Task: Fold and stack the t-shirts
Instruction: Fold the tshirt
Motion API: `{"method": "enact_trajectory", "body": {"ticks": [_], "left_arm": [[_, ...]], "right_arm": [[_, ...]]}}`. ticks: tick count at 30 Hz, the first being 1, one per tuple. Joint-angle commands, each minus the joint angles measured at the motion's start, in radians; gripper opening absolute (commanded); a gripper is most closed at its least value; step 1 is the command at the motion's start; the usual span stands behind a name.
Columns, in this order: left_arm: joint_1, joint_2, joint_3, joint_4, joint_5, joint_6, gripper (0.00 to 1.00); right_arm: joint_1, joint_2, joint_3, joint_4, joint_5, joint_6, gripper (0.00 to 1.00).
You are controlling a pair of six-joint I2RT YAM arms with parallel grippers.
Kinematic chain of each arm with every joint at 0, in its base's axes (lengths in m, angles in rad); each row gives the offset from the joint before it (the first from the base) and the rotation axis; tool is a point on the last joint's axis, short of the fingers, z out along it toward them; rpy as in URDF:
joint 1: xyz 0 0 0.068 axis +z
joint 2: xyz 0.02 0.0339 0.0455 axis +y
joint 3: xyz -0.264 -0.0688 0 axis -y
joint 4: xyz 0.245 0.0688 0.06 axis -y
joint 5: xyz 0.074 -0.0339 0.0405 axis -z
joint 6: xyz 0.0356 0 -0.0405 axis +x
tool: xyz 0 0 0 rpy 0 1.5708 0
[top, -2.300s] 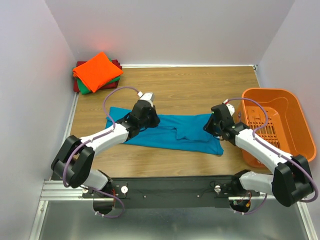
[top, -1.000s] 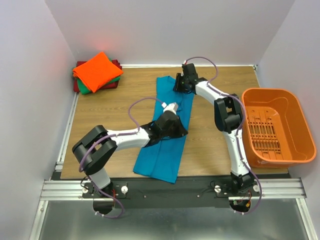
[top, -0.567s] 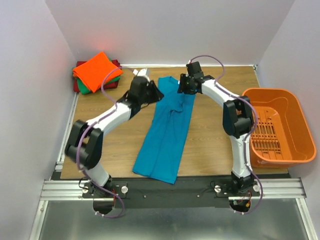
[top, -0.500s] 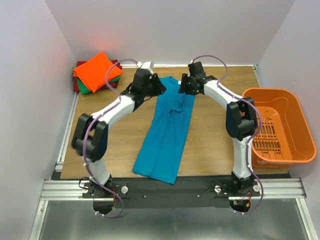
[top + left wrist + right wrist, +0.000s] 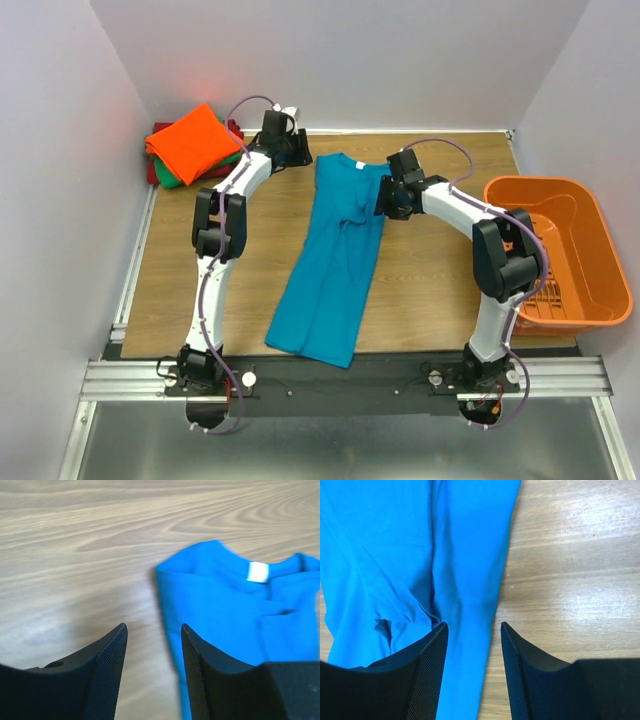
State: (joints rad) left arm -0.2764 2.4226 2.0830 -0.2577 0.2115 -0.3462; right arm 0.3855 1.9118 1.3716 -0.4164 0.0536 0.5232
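The teal-blue t-shirt (image 5: 335,255) lies folded into a long strip, collar at the far end, hem near the table's front edge. My left gripper (image 5: 295,155) is open and empty, low over the wood just left of the collar; in the left wrist view (image 5: 152,630) the shirt's edge (image 5: 220,615) with its white label runs by the right finger. My right gripper (image 5: 388,200) is open and empty over the shirt's right edge; in the right wrist view (image 5: 472,630) the cloth (image 5: 420,555) lies under the gap. The orange t-shirt (image 5: 195,140) tops the folded green (image 5: 222,166) and dark red (image 5: 157,172) ones.
The stack of folded shirts sits in the far left corner against the wall. An orange slotted basket (image 5: 590,215) stands at the right edge of the table. Bare wood (image 5: 430,290) shows on both sides of the teal shirt.
The left gripper has drawn back left off the collar toward the far wall. The right gripper has moved nearer and right, off the collar to the shirt's right edge. The shirt lies still.
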Motion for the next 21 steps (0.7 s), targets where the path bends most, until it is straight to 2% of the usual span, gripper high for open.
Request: {"method": "enact_trajectory", "body": {"ticks": [1,3,5,7,8,11,15,17,19,20,21], "left_arm": [[0.009,0.098,0.158,-0.069,0.135,0.072,0.56],[0.011,0.131,0.196,-0.107,0.178,0.076,0.56],[0.009,0.119,0.167,-0.075,0.193,0.085,0.56],[0.009,0.067,0.053,-0.016,0.206,0.076,0.56],[0.009,0.035,0.007,0.074,0.230,0.064,0.56],[0.006,0.015,-0.084,0.152,0.239,0.053,0.56],[-0.010,0.015,-0.071,0.078,0.209,0.084,0.56],[-0.026,0.052,0.017,0.004,0.137,0.110,0.55],[-0.026,0.110,0.089,-0.040,0.094,0.111,0.50],[-0.024,0.121,0.129,-0.051,0.082,0.108,0.44],[-0.026,0.130,0.138,-0.057,0.075,0.108,0.32]], "right_arm": [[0.003,0.024,0.023,0.022,0.029,0.006,0.54],[0.001,0.050,0.061,0.021,-0.009,-0.002,0.54],[-0.004,0.053,0.076,0.019,-0.024,-0.009,0.54],[-0.005,0.052,0.078,0.015,-0.023,-0.025,0.54],[-0.007,0.050,0.070,0.013,-0.003,-0.025,0.54],[-0.008,0.043,0.006,0.016,0.055,-0.025,0.54],[-0.013,-0.031,-0.141,0.045,0.048,0.006,0.54],[-0.013,-0.077,-0.210,0.089,0.020,0.020,0.54],[-0.014,-0.095,-0.233,0.108,0.011,0.034,0.54],[-0.013,-0.102,-0.242,0.123,0.006,0.049,0.54],[-0.013,-0.111,-0.255,0.126,-0.015,0.052,0.53]]}}
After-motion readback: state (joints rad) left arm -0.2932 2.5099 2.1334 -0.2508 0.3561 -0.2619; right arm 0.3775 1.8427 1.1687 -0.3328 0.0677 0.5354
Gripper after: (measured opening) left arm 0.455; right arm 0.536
